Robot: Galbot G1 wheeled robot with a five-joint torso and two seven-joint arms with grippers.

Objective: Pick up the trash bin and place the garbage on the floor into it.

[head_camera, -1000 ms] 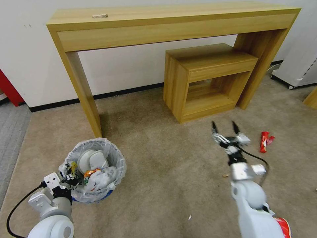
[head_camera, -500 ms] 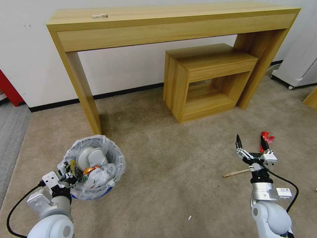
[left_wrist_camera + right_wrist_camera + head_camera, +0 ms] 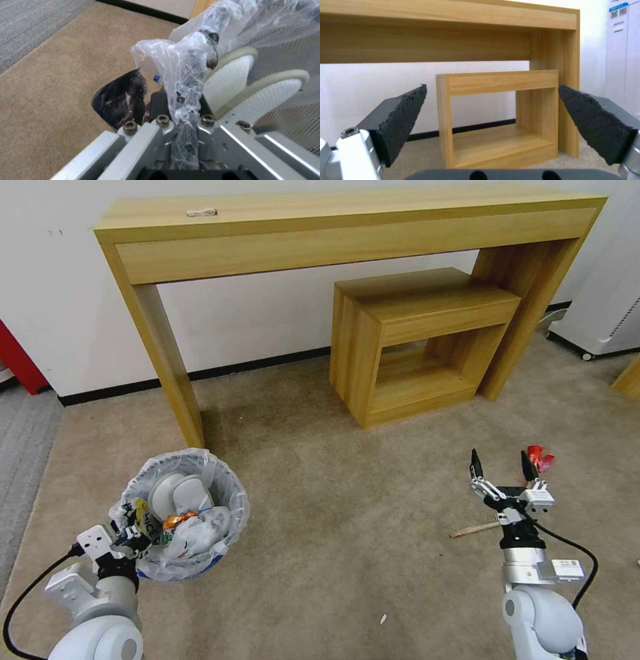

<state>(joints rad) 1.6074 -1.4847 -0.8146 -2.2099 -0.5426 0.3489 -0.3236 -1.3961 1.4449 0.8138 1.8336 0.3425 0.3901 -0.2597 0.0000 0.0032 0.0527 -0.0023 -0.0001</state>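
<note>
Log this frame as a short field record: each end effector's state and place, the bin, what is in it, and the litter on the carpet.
left end effector: shut on the trash bin's liner rim, at its near-left edge
right end effector: open, holding nothing, above the carpet near the litter
trash bin: upright beside the tall table's leg
bin contents: white slippers, wrappers
litter on carpet: wooden stick, red wrapper, small white scrap
floor: beige carpet
</note>
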